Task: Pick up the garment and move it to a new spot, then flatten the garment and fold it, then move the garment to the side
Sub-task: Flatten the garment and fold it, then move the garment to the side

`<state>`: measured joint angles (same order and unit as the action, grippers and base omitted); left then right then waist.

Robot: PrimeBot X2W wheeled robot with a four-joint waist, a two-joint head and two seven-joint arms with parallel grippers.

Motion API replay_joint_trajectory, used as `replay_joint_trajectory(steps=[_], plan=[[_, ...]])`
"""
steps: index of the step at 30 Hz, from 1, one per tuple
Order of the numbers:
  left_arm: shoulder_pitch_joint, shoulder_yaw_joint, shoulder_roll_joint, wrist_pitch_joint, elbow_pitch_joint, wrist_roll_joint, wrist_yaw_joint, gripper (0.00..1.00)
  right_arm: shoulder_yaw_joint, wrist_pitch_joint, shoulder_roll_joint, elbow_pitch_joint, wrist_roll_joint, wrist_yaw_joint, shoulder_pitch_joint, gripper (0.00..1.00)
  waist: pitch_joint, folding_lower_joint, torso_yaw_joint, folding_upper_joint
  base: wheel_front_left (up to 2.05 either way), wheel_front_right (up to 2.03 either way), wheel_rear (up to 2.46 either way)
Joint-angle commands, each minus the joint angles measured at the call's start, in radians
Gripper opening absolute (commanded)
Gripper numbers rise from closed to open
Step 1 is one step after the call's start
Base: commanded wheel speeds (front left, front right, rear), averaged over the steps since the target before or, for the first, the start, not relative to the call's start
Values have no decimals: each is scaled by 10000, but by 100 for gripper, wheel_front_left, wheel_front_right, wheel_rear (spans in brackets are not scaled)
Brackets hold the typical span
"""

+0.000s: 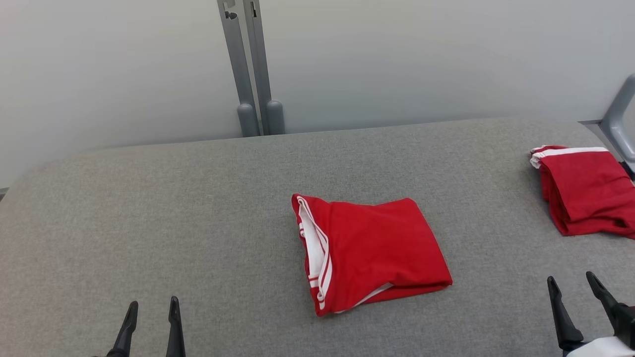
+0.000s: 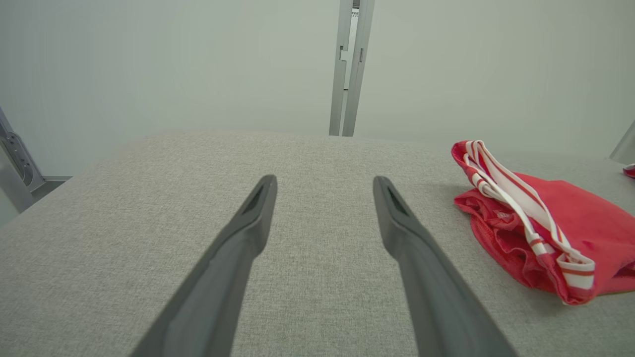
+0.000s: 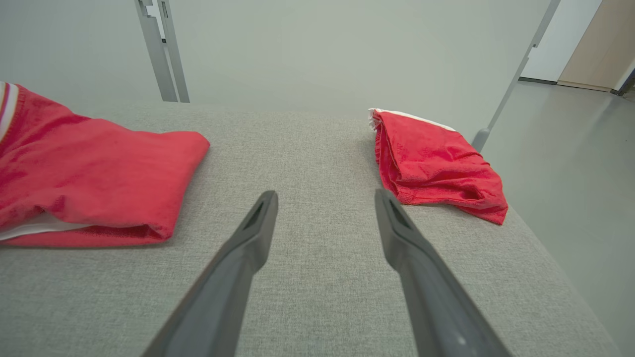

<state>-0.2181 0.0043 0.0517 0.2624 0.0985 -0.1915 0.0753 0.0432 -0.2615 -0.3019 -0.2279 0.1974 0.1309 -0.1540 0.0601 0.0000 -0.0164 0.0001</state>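
Garment [image 1: 377, 253] [image 2: 595, 233] [image 3: 99, 168]: a red piece folded into a flat, thick block, with a white band and thin red-and-white stripes along one edge and a sliver of white lining showing at its near corner. It lies on the grey fabric-covered table [image 1: 198, 198], nearer the robot than the twin grey posts [image 1: 250, 74] and a little to their right.

A second folded red garment [image 1: 585, 193] [image 3: 436, 163], white-trimmed along its far edge, sits well to the right of the posts, by the table's right end. The left gripper [image 1: 153, 301] [image 2: 325, 179] hovers low over the table, to the left of the posts and on the near side, its fingers spread and holding nothing. The right gripper [image 1: 569, 276] [image 3: 325, 193], far right of the posts, is likewise spread and empty. Bare grey cloth lies between each gripper and the garment.

The striped edge faces the robot's left; the closed fold faces right. The block is close to square, slightly wider across, turned a little counterclockwise in the head view.
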Motion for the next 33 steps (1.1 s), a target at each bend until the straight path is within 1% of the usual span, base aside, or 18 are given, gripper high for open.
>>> replay_joint_trajectory(steps=[1,7,10,12,13,16,18,19,21,22,24,26,28,30,32,33], plan=[[-146,74,5,26,-5,19,48,100,41,-36,49,83,-32,-3,-105,100,43,0,0,-1,0,0,0],[-64,23,2,26,-20,-51,133,100,43,-38,146,330,-57,-3,4,100,-80,0,-65,-1,0,0,0],[138,-6,3,26,-73,-112,140,100,-96,-39,208,195,380,-1,407,100,-294,0,-203,-1,0,0,0],[245,-104,0,26,-80,-189,129,100,-616,130,132,-57,801,0,871,100,-488,0,-314,-1,0,0,0],[280,-177,0,28,-70,-222,125,100,-847,349,115,-175,1086,-1,1191,100,-574,0,-360,-1,0,0,0],[532,-464,3,27,-91,-316,128,100,-1386,1647,104,-766,1993,-1,2386,100,-1128,0,-597,-1,0,0,0],[638,-666,1,27,-51,-363,75,100,-1713,2653,289,-1307,2566,2,3155,100,-1384,0,-797,-1,0,0,0],[685,-727,3,27,-46,-362,49,100,-1845,2915,312,-1435,2720,2,3430,100,-1477,0,-876,-1,0,0,0],[889,-946,5,28,-25,-474,-19,100,-1929,3804,318,-2071,3181,-6,4186,100,-1753,0,-1193,-1,0,0,0],[973,-1046,4,28,3,-526,-45,100,-2150,4184,335,-2307,3335,0,4466,100,-1854,0,-1364,-1,0,0,0],[1054,-1153,5,27,8,-620,-148,100,-2153,4772,382,-2948,3513,-3,4928,100,-1972,0,-1600,-1,0,0,0],[1171,-1247,2,27,-3,-672,-225,100,-2373,5247,466,-3395,3618,2,5297,100,-2072,0,-1852,-1,0,0,0],[1224,-1292,5,27,-9,-696,-255,100,-2231,5591,539,-3929,3860,0,5502,100,-2113,0,-2059,-1,0,0,0],[1238,-1322,3,27,-15,-706,-308,100,-2358,5946,744,-4226,4243,2,5641,100,-2114,0,-2170,-1,0,0,0],[1226,-1305,3,27,-7,-716,-302,100,-2419,6178,811,-4438,4563,3,5687,100,-2097,0,-2212,-1,0,0,0],[1208,-1288,3,27,-9,-723,-314,100,-2449,6178,807,-4466,4679,2,5699,41,-2081,0,-2205,-1,0,0,0]])
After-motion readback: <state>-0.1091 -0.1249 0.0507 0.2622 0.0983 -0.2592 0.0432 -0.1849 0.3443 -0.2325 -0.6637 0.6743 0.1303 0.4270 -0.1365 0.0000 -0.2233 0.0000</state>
